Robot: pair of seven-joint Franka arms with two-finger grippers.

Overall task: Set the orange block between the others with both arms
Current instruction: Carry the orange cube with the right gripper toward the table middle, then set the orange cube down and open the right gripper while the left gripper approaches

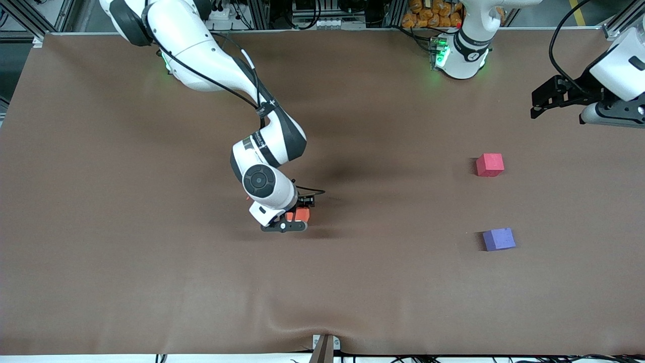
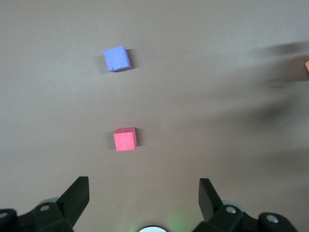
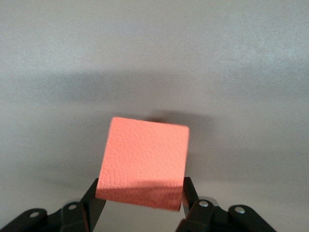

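Observation:
The orange block (image 1: 302,215) (image 3: 145,159) sits low over the middle of the brown table, between the fingers (image 3: 189,194) of my right gripper (image 1: 297,217) (image 3: 141,187), which are opening. The block looks slightly skewed between the fingers. The red-pink cube (image 1: 490,165) (image 2: 125,139) lies toward the left arm's end of the table. The purple cube (image 1: 499,239) (image 2: 117,59) lies nearer the front camera than the red-pink one, with a bare gap between them. My left gripper (image 1: 540,105) (image 2: 144,186) hangs open and empty, high over the table's edge at its own end.
A brown cloth (image 1: 151,282) covers the whole table and is rippled near its front edge. A small metal bracket (image 1: 325,345) sticks up at the middle of that edge. The arms' green-lit bases (image 1: 443,55) stand along the back edge.

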